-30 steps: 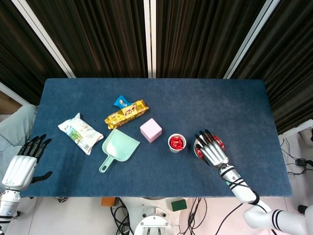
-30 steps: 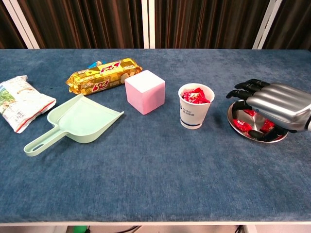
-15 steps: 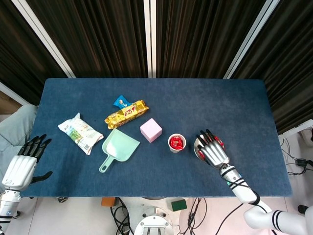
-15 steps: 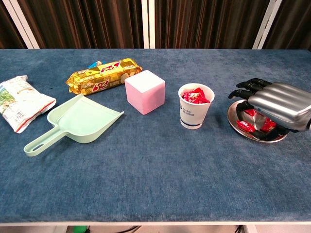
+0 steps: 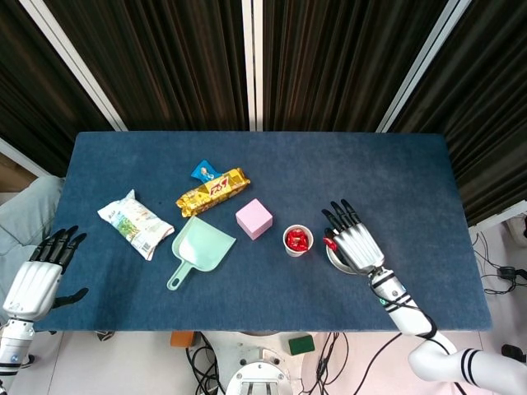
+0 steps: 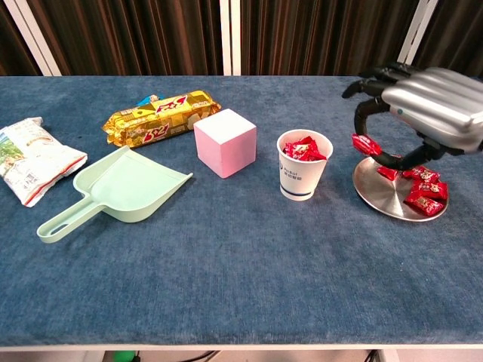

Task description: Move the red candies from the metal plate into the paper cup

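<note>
My right hand (image 6: 426, 102) (image 5: 352, 240) hovers above the round metal plate (image 6: 389, 194) (image 5: 334, 257) and pinches one red candy (image 6: 365, 145) (image 5: 329, 244) between thumb and a finger, lifted off the plate's left side. Several red wrapped candies (image 6: 423, 190) lie on the plate's right part. The white paper cup (image 6: 302, 175) (image 5: 298, 240) stands just left of the plate, upright, with several red candies inside it. My left hand (image 5: 37, 276) rests open off the table's near left corner, holding nothing.
Left of the cup stand a pink cube (image 6: 225, 142) (image 5: 254, 218), a green dustpan (image 6: 121, 188) (image 5: 198, 248), a golden snack packet (image 6: 160, 117) (image 5: 212, 191) and a white snack bag (image 6: 29, 157) (image 5: 134, 222) on the blue cloth table (image 6: 249, 264).
My right hand closed on a candy in the plate and has risen, lifting that candy clear of the plate toward the cup side. The left hand has not moved.
</note>
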You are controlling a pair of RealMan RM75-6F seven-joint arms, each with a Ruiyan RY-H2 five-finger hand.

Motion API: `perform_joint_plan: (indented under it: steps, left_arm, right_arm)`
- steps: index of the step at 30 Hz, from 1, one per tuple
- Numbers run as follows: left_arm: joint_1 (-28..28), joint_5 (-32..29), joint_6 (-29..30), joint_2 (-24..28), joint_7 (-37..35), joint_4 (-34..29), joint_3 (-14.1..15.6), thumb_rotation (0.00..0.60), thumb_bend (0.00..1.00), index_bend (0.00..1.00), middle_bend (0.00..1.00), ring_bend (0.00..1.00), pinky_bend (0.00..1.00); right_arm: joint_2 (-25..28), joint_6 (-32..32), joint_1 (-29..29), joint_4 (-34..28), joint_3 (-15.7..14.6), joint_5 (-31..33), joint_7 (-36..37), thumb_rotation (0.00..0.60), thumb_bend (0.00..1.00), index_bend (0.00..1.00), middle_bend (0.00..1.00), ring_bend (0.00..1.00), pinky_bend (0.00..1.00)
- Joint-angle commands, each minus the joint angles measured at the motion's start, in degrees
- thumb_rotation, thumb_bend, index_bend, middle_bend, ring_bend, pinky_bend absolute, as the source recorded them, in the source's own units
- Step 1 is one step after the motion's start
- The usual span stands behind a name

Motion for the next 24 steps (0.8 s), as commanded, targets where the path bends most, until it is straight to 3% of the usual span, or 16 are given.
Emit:
perform_joint_plan:
  steps: [1, 11, 18, 24]
  left_arm:
    - [0.0, -0.04, 0.01, -0.02, 0.05, -0.03, -0.03, 0.6, 0.1, 0.09, 0.03, 0.0, 0.15]
    - [-0.05, -0.32, -0.11, 0.15, -0.63, 0.23, -0.12, 0.6, 0.1, 0.09, 0.03, 0.0, 0.15]
    - [-0.01, -0.14, 0.07, 0.24, -1.15, 0.49, -0.08, 0.6, 0.1, 0.09, 0.03, 0.0, 0.15]
    - [0.09, 0.02, 0.27, 0.18, -0.93, 0.41, -0.03, 0.6, 0.1, 0.09, 0.03, 0.0, 0.15]
  right_arm:
    - [-0.4, 0.04, 2.19, -2.97, 2.39, -0.63, -1.0, 0.6, 0.43, 0.62, 0.12, 0.0, 0.0]
    - [-6.79, -3.61, 6.25, -1.79, 4.26, 1.53, -6.86, 0.6, 0.43, 0.62, 0.12, 0.0, 0.0]
    - [-8.43, -4.29, 6.77, -0.72, 4.54, 3.92, -9.49, 0.6, 0.43, 0.62, 0.12, 0.0, 0.0]
    - [-8.03, -4.89, 6.99, -1.37, 4.18, 5.03, -10.45, 0.6, 0.4, 0.45, 0.11, 0.0, 0.0]
